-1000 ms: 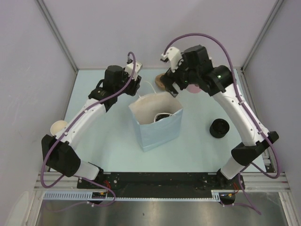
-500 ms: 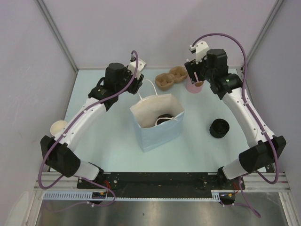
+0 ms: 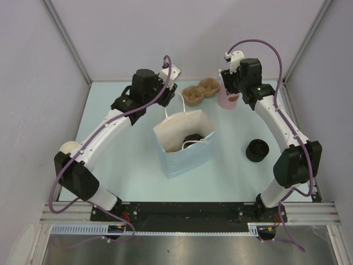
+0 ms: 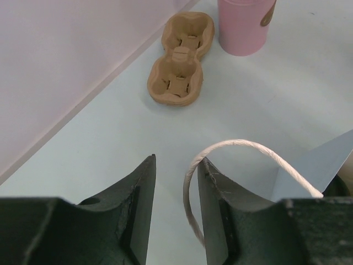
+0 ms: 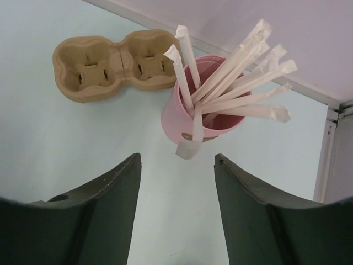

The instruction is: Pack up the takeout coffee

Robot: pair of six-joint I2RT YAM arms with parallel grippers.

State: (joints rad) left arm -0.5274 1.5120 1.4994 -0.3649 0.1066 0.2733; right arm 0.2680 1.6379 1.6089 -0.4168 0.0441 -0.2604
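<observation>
The coffee cup (image 3: 192, 137) stands down inside the open paper bag (image 3: 185, 157), in the middle of the scene between my two arms. From above I see only its round black lid, about level, toward the bag's far right corner. The bag walls hide its tan body.

White shells between black joints make up the left arm (image 3: 107, 130) and right arm (image 3: 278, 118), each trailing a purple cable (image 3: 255, 40). A green light (image 3: 257, 88) dots the right arm. The right gripper (image 5: 177, 157) has dark, wedge-shaped fingers (image 5: 105, 210).
</observation>
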